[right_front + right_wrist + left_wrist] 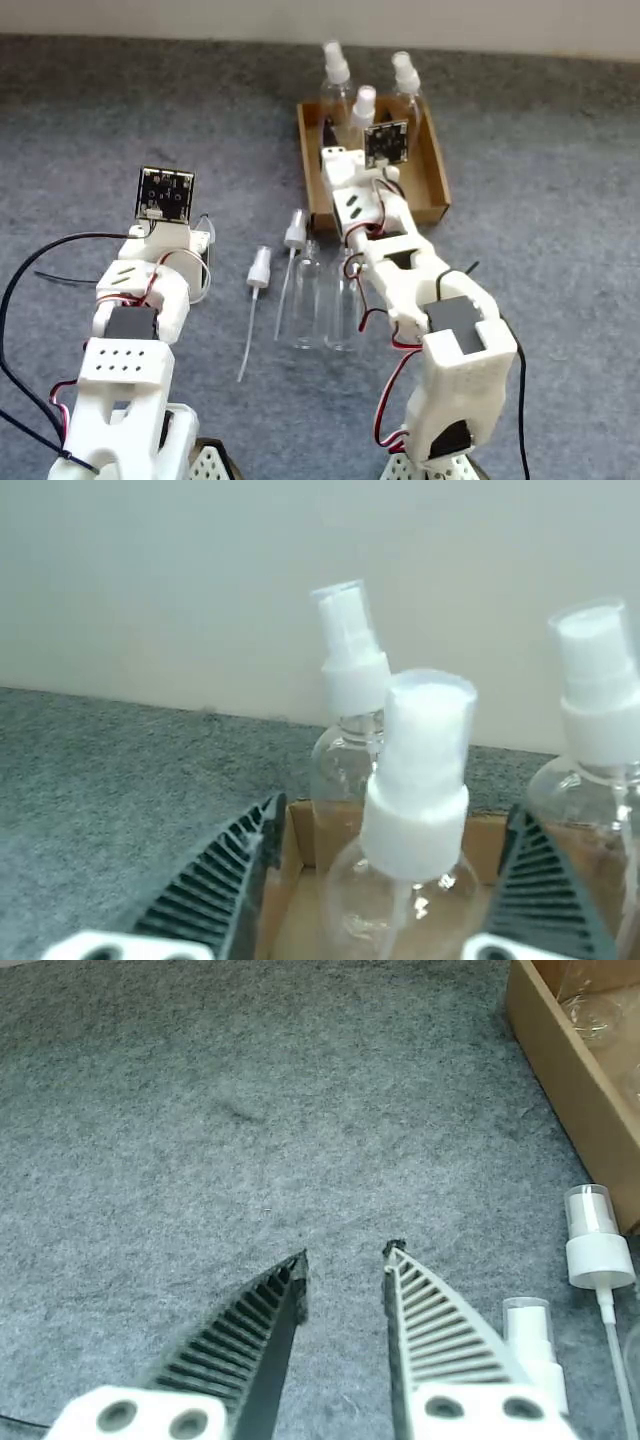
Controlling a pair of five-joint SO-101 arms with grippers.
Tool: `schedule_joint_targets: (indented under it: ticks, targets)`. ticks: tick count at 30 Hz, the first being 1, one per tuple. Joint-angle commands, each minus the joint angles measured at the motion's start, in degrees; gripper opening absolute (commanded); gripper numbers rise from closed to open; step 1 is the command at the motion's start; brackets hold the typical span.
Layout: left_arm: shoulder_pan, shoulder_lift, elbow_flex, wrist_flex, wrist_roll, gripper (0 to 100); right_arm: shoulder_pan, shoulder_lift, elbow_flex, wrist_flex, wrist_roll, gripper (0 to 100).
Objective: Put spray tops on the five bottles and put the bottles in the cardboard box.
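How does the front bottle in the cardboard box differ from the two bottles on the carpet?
The front bottle carries a white spray top; the two carpet bottles have bare necks. The front bottle stands inside the cardboard box; the carpet bottles are outside it, near loose spray tops. All are clear.

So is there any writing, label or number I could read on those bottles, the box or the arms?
None can be read. The clear bottles and the cardboard box show no print; any marks on the black boards atop the arms are too small to tell.
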Motion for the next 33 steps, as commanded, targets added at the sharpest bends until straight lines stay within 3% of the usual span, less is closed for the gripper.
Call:
schedule_joint_targets:
  ticks: [1, 4, 16, 24, 30, 33]
  targets:
    - [-0.5, -0.5, -0.3, -1.3, 0.4, 13, -0.7, -5.9, -0.4, 4.9, 1.1, 27.6]
    - [-0.5, -0.5, -0.3, -1.3, 0.4, 13, -1.8, -10.0, -0.7, 13.1, -0.6, 27.6]
    - [-0.5, -0.5, -0.4, -1.2, 0.4, 13, -1.7, -26.6, -1.0, 26.8, -1.0, 27.6]
    - [-0.5, -0.5, -0.4, -1.2, 0.4, 13, -3.9, -47.9, -1.0, 53.7, -1.1, 27.5]
    - [-0.6, -0.5, -0.4, -1.2, 0.4, 13, -13.1, -53.6, -0.9, 81.5, -1.3, 27.5]
    - [-0.6, -0.5, -0.4, -1.2, 0.4, 13, -17.7, -53.5, -0.4, 88.2, -1.3, 27.5]
